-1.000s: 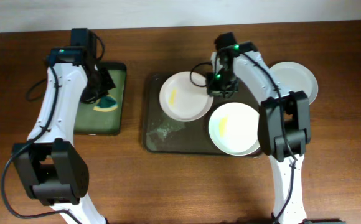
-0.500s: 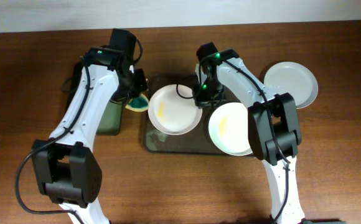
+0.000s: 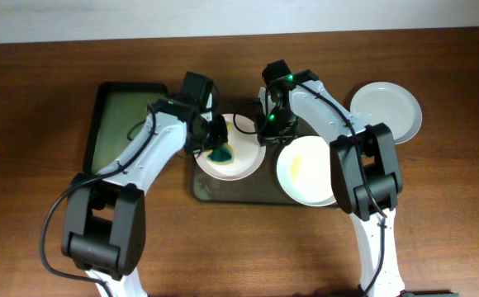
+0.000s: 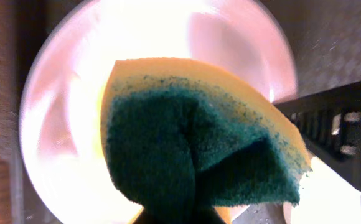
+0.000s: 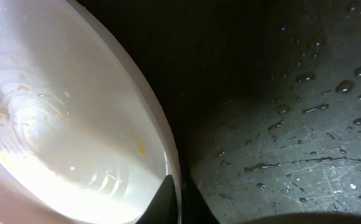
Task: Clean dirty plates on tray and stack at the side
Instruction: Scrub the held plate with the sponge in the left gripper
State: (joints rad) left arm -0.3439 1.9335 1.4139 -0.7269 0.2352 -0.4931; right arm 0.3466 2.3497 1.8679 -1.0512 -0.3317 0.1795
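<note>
Pinching the rim of the plate (image 3: pixel 244 158) at mid-frame, the right claw (image 3: pixel 266 132) seemingly steadies it on the tray (image 3: pixel 223 191) so the left claw (image 3: pixel 213 148), clamped on a sponge (image 4: pixel 199 143), can scrub.

Black tray w/ green inside (image 3: pixel 120 115) sits upper left of frame on brown wood table (image 3: pixel 25 206). Green-yellow sponge (image 3: pixel 221 153) near centre, folded. White wall (image 3: pixel 223 16) along top.

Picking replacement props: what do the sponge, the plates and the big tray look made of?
The sponge looks like soft foam: yellow body, coarse dark green scouring face. The plates are glossy white, ceramic or melamine, hard to tell; bright highlights. The tray seems matte, finely textured dark plastic; water beads on it.
</note>
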